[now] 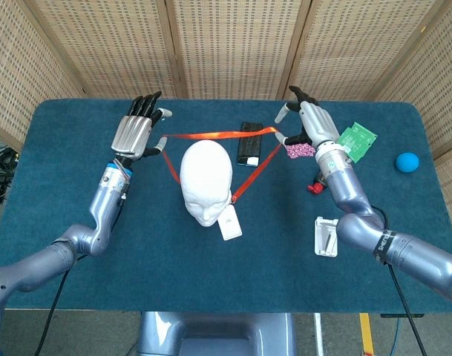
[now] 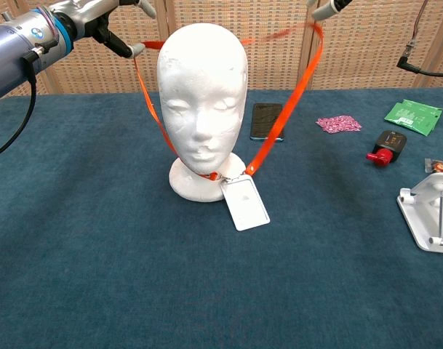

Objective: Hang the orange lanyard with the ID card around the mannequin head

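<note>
A white mannequin head (image 1: 205, 182) (image 2: 203, 102) stands upright in the middle of the blue table. The orange lanyard (image 1: 218, 135) (image 2: 294, 109) is stretched into a triangle around it, its far span running behind the head. Both straps come down past the cheeks to the white ID card (image 1: 229, 222) (image 2: 244, 203), which lies tilted by the base. The loop's left corner just hangs on the thumb of my open left hand behind and left of the head, fingers spread. The right corner just hangs on the thumb of my open right hand (image 1: 303, 122) (image 2: 326, 9), mostly cut off in the chest view.
A black phone (image 1: 249, 142) (image 2: 267, 120) lies behind the head. To the right are a pink patch (image 1: 300, 150), a green packet (image 1: 357, 141), a red-and-black item (image 2: 385, 147), a white bracket (image 1: 326, 236) (image 2: 428, 214) and a blue ball (image 1: 407, 162). Wicker screens stand behind the table.
</note>
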You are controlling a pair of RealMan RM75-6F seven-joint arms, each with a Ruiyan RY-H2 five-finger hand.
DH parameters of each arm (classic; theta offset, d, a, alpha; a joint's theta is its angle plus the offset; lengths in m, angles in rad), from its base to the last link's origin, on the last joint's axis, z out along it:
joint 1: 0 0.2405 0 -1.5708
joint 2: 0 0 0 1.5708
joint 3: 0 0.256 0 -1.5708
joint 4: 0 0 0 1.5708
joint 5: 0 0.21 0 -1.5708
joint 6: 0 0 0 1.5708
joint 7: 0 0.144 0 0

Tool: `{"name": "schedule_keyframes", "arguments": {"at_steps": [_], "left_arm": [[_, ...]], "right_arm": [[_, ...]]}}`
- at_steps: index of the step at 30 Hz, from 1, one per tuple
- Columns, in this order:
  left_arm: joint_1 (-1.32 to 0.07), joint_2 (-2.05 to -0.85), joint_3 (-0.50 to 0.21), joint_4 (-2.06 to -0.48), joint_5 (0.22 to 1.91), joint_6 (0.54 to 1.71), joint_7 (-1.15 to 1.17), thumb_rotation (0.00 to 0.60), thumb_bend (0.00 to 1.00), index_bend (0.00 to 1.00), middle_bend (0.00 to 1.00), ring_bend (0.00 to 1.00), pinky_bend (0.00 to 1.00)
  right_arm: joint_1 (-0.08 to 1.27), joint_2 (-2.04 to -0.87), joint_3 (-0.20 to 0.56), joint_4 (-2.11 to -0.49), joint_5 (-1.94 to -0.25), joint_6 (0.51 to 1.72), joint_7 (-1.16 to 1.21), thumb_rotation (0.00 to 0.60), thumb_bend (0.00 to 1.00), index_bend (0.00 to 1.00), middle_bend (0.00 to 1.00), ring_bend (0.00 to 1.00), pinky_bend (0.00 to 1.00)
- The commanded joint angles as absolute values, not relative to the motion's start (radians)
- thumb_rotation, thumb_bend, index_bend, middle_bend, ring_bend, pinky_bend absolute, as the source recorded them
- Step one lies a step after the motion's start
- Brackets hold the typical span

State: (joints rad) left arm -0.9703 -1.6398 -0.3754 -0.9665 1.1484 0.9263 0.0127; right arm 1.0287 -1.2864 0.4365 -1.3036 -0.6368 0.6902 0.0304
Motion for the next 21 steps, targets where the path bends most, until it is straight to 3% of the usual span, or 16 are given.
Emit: {"name": "schedule_keyframes", "arguments": {"at_steps": [1, 4, 10, 21], "left_arm": [[-0.982, -1.651, -0.375, -0.946, 1.130, 0.902, 0.016, 0.600, 0.35, 0.00, 0.00, 0.00, 0.00], [-0.983, -1.657, -0.376, -0.937, 1.127, 0.905, 0.013, 0.600, 0.27, 0.00, 0.00, 0.00, 0.00], [-0.969, -1.636, -0.380, -0.967, 1.128, 0.941, 0.023, 0.600, 0.01, 0.00, 0.00, 0.00, 0.00], [-0.854, -1.465, -0.346, -1.194, 1.176, 1.059, 0.045, 0.600, 0.00, 0.00, 0.00, 0.00, 0.00]], "right_arm": [[1.030, -1.316, 0.431, -1.254, -0.658, 0.675, 0.055, 0.600, 0.24, 0.17, 0.00, 0.00, 0.00], [1.027, -1.325, 0.430, -1.232, -0.677, 0.677, 0.064, 0.600, 0.23, 0.15, 0.00, 0.00, 0.00], [0.996, -1.316, 0.436, -1.241, -0.733, 0.723, 0.091, 0.600, 0.25, 0.14, 0.00, 0.00, 0.00], [0.896, -1.209, 0.399, -1.410, -0.788, 0.823, 0.049, 0.600, 0.25, 0.14, 0.00, 0.00, 0.00]]}}
